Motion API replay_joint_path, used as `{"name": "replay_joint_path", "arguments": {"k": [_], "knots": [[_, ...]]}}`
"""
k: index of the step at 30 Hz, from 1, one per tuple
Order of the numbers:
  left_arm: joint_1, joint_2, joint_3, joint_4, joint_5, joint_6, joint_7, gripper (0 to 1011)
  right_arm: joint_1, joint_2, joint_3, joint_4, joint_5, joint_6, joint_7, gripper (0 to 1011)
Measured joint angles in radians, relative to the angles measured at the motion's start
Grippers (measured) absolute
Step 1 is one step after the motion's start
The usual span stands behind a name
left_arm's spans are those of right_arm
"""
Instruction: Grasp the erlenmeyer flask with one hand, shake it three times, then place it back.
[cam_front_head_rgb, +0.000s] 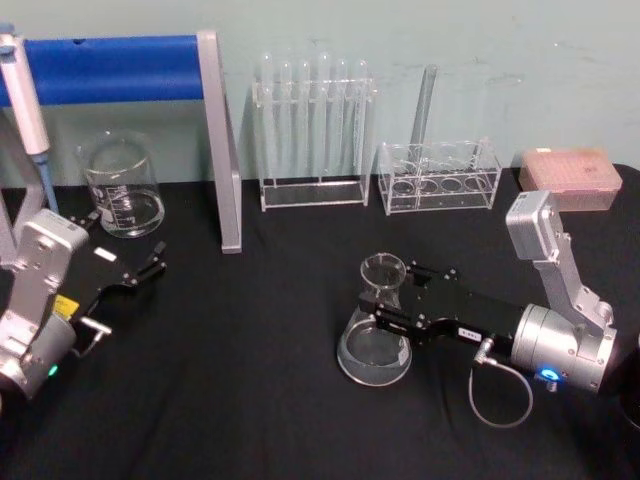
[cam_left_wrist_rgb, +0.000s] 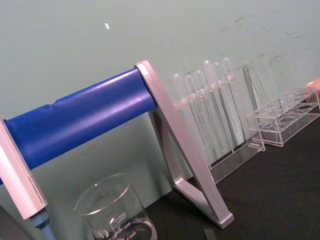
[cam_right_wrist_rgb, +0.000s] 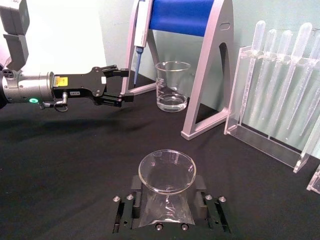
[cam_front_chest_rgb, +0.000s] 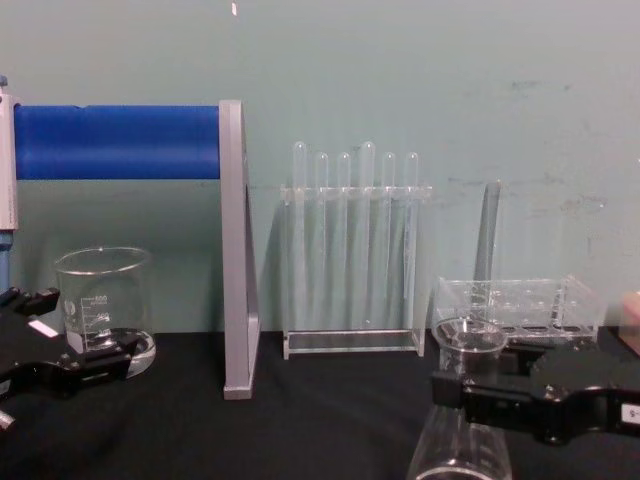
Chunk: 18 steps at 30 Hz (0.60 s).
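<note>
Right claw (cam_front_head_rgb: 393, 297) pinches the conical glass flask (cam_front_head_rgb: 372, 350) by its neck; left claw (cam_front_head_rgb: 153, 260) spread.

Clear, glossy glass was seen in the erlenmeyer flask (cam_front_head_rgb: 372, 352) (smooth throughout); matt black cloth (cam_front_head_rgb: 250, 400) was seen beneath; at eleven o'clock, dull grey metal was noted in the stand (cam_front_head_rgb: 222, 150).

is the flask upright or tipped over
Upright: the erlenmeyer flask has base down, mouth up, neck between the jaws of the right gripper; left gripper idle near the beaker.
</note>
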Motion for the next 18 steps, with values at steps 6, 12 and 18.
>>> {"name": "replay_joint_path", "arguments": {"k": [6,12,18], "knots": [[0.000,0.000,0.000,0.000,0.000,0.000,0.000,1001,0.000,0.000,0.000,0.000,0.000,0.000,0.000,463],[0.000,0.000,0.000,0.000,0.000,0.000,0.000,1001,0.000,0.000,0.000,0.000,0.000,0.000,0.000,448],[0.000,0.000,0.000,0.000,0.000,0.000,0.000,1001,0.000,0.000,0.000,0.000,0.000,0.000,0.000,449]]}}
